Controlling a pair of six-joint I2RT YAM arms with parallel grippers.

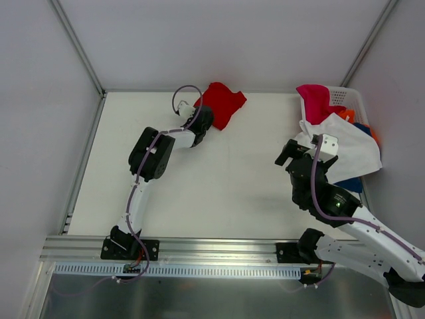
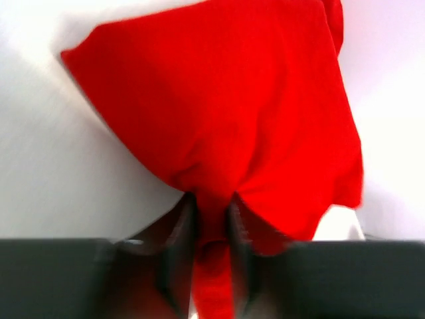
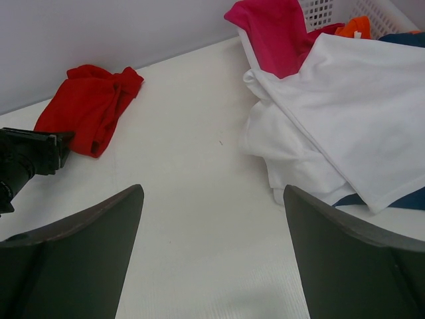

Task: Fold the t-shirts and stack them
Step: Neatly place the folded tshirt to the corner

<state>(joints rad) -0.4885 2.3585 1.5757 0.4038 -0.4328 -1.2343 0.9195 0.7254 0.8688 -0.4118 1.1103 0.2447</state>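
Observation:
A bright red t-shirt (image 1: 222, 103) lies bunched at the far middle of the table. My left gripper (image 1: 201, 113) is shut on its near edge; the left wrist view shows red cloth (image 2: 226, 119) pinched between the fingers (image 2: 178, 232). A white t-shirt (image 1: 348, 149) drapes out of the basket onto the table at the right, with a magenta pink one (image 1: 315, 100), an orange one (image 1: 346, 114) and a blue one (image 1: 350, 183) around it. My right gripper (image 1: 292, 151) is open and empty above the table just left of the white t-shirt (image 3: 332, 113).
The white perforated basket (image 1: 352, 98) stands at the far right corner against the wall. Walls close the table at the back and both sides. The table (image 1: 219, 193) is white.

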